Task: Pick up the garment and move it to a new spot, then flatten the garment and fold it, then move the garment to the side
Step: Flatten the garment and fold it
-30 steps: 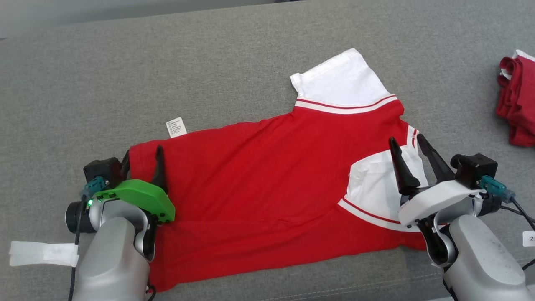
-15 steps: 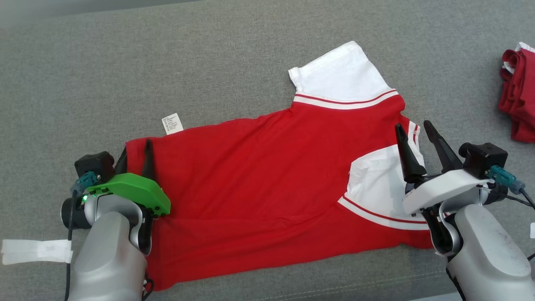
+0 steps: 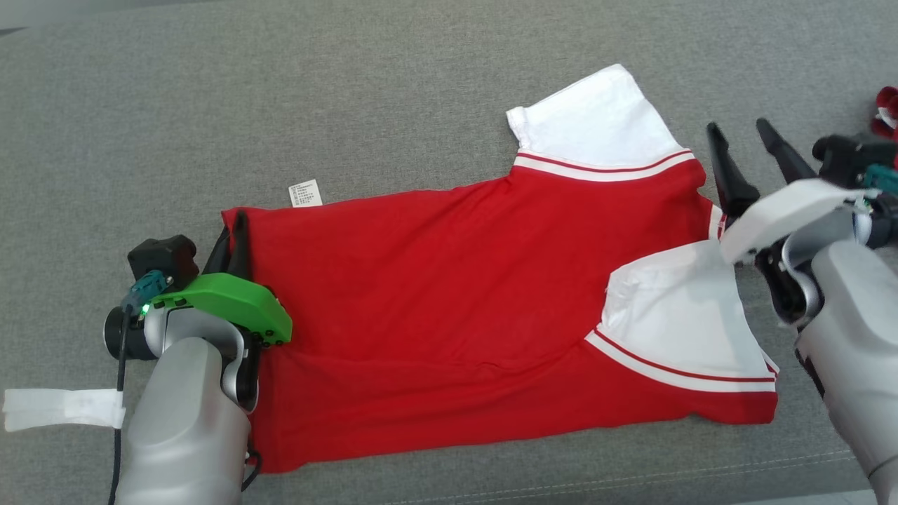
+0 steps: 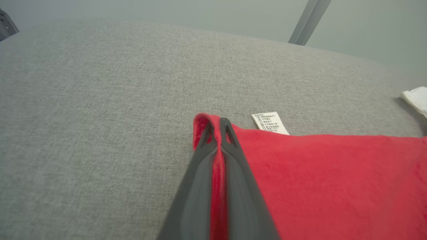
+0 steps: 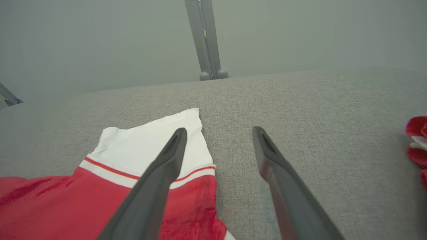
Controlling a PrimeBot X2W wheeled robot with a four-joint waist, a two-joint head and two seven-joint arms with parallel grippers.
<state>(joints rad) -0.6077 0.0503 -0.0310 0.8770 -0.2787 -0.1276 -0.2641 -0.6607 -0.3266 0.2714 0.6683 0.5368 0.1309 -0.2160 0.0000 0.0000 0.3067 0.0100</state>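
The garment point(image 3: 449, 287) is a red shirt with white sleeves, spread flat on the grey cushion; one sleeve point(image 3: 596, 123) points away from me, the other point(image 3: 673, 322) is folded onto the body. My left gripper point(image 3: 235, 235) is shut on the garment's far left hem corner point(image 4: 200, 121), red cloth pinched between its fingers point(image 4: 230, 156). My right gripper point(image 3: 744, 140) hovers open just off the garment's right edge by the shoulder, nothing between its fingers point(image 5: 166, 160); the far sleeve point(image 5: 150, 140) lies to the left of its left finger.
A white care label point(image 3: 305, 193) sticks out at the garment's far hem. A second red and white cloth point(image 3: 885, 109) is bunched at the far right. A white tape strip point(image 3: 56, 409) lies near the left front. A metal post point(image 5: 205, 36) rises beyond the cushion.
My left gripper has shut on the hem corner. My right gripper has moved away from me and to the right, off the folded sleeve to beside the shoulder. The camera has shifted slightly.
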